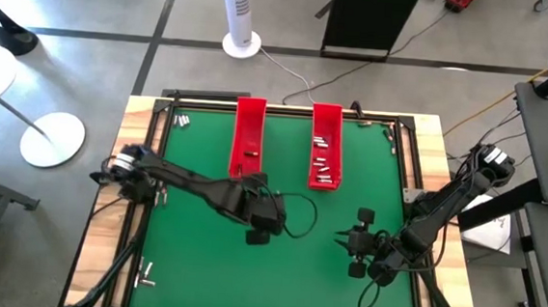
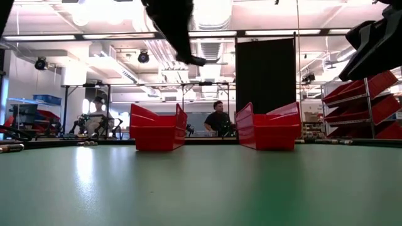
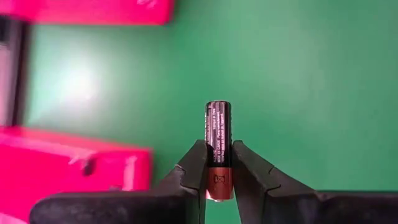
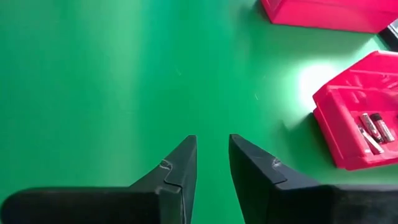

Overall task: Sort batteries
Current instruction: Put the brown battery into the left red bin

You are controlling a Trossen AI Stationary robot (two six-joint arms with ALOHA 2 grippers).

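Jaws of left gripper (image 3: 217,177) clamped on one battery (image 3: 218,149), held crosswise near copper end, black end sticking out, just short of left red tray (image 1: 247,137) near end. Small, rigid, light, smooth can: likely slippery, pinch mid-barrel. Jaws of right gripper (image 4: 211,163) slightly parted, empty, above bare green tabletop (image 1: 199,255), short of right red tray (image 1: 325,145) holding several sorted batteries (image 1: 321,167). Loose batteries (image 1: 182,120) beside left red tray, far corner.

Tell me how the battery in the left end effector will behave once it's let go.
The battery is a smooth, rigid cylinder, so it likely rolls on the flat green mat. Pinched near one end by the left end effector, it may pivot or slip.
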